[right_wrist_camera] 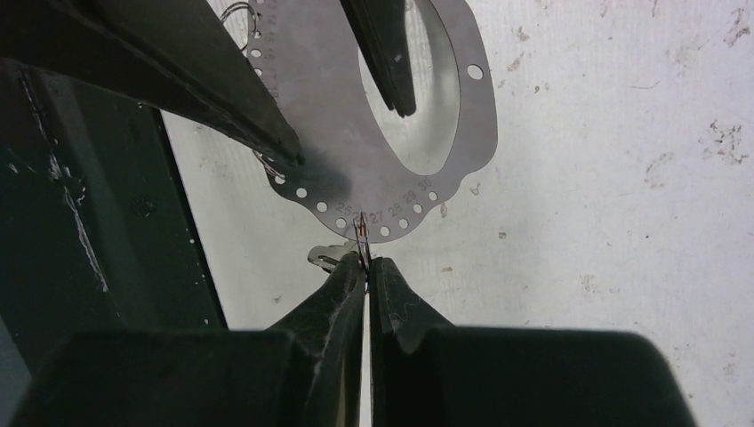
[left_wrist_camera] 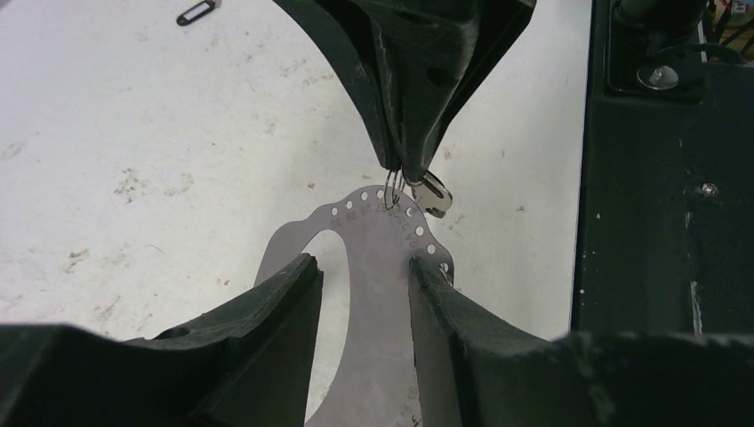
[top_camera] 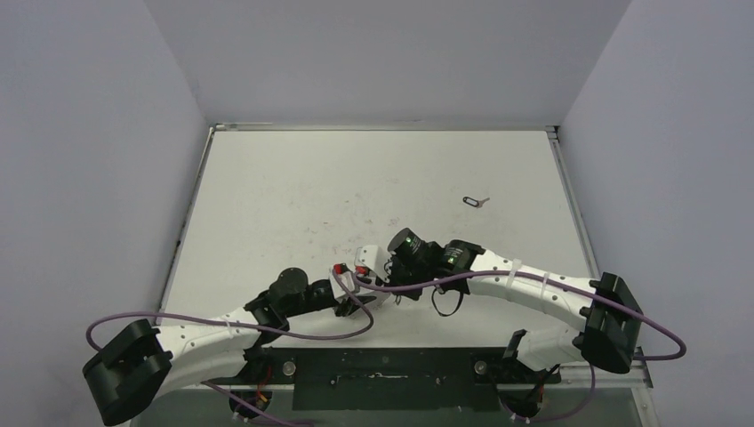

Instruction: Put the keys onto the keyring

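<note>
Pinching a small wire ring (right_wrist_camera: 363, 231) between tightly closed fingers, the right gripper (right_wrist_camera: 365, 263) meets the keyring (right_wrist_camera: 338, 133). The keyring is a flat silvery plate with a large oval cutout and a row of numbered holes along its rim, and the ring passes through one of those holes. A little silver key (left_wrist_camera: 433, 194) sits just beside the right fingertips; whether it hangs on the ring cannot be told. The left gripper (left_wrist_camera: 363, 265) stands partly open astride the plate's band. One finger is inside the cutout with a gap showing and the other is against the outer rim. Both grippers meet close to the near edge of the table (top_camera: 311, 196), about midway along it. The keys (top_camera: 476, 201), a black loop with its tiny key, lie well apart in the far half of the surface, toward the right edge.
</note>
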Controlling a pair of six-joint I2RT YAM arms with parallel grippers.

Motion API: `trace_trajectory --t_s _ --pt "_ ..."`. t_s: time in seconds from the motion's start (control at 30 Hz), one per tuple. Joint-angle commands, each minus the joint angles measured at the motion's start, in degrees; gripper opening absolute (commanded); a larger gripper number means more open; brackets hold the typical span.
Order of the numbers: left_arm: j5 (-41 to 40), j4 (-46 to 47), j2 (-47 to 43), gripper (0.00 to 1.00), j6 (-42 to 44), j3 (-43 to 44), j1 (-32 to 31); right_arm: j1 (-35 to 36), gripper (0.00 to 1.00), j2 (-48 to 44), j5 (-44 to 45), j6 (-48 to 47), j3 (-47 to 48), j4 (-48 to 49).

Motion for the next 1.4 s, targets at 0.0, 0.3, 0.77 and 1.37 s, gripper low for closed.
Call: trace_trajectory --t_s 0.0,0.3,0.77,1.37 --pt "2.46 9.72 4.73 0.38 -0.46 1.82 -0.56 1.64 0.0 0.39 2.56 -0.12 3.13 0.93" --pt "4.91 23.75 12.82 0.32 -0.02 0.0 -1.27 2.14 0.0 -2.25 -1.08 0.2 0.74 5.64" --pt "2.0 20.45 0.43 0.3 1.87 -6.25 -1.41 1.34 0.0 -6.44 -3.3 -0.2 -5.16 12.12" --pt "2.49 23.47 4.57 0.29 1.16 -4.72 -1.36 1.26 0.0 -7.32 -5.61 -0.5 -5.1 12.67"
